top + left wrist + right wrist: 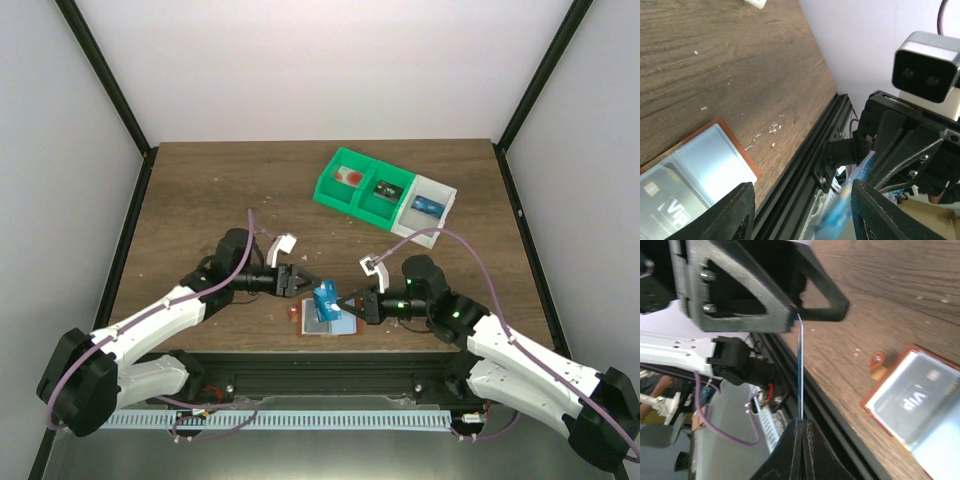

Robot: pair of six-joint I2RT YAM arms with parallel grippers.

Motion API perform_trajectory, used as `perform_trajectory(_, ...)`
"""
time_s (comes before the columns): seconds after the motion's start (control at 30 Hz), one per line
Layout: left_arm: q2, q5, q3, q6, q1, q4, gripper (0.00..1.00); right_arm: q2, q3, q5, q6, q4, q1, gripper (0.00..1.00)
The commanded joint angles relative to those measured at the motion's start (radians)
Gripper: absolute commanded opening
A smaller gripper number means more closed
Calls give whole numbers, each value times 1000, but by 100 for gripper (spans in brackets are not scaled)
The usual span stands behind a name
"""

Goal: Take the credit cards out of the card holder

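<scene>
Step in hand, by my read: handover of one card. The thin blue credit card is held up between both arms, near the small flat reddish-brown folding card holder, which lies open on the wooden table by the front edge. Right gripper is clamped on one edge of the card. Left gripper jaws stand apart, not pinching it. A dark "VIP" card sits in the holder. Next, prob.: left gripper closes on the blue card, then right lets go of it.

Robotics lab cell: white panels and black frame posts around wooden table, black rail along its near edge.
</scene>
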Motion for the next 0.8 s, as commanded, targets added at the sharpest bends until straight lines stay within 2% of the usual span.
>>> perform_trajectory(0.0, -16, 89, 20, 48, 0, -4, 54, 2, -3, -148, 12, 123, -6, 1)
perform_trajectory(0.13, -14, 153, 18, 46, 1, 24, 46, 22, 4, -157, 14, 118, -7, 0)
perform_trajectory(0.43, -17, 221, -13, 11, 1, 94, 0, 13, -12, -150, 33, 132, -7, 1)
perform_trajectory(0.6, -28, 210, -36, -47, 1, 155, 0, 7, -16, -96, 73, 127, -6, 1)
perform_trajectory(0.63, -31, 201, -38, -57, 0, 161, 0, 3, -22, -80, 94, 134, -7, 4)
perform_trajectory(0.77, -50, 139, -48, -113, 1, 196, 0, -23, -62, -1, 213, 200, -7, 25)
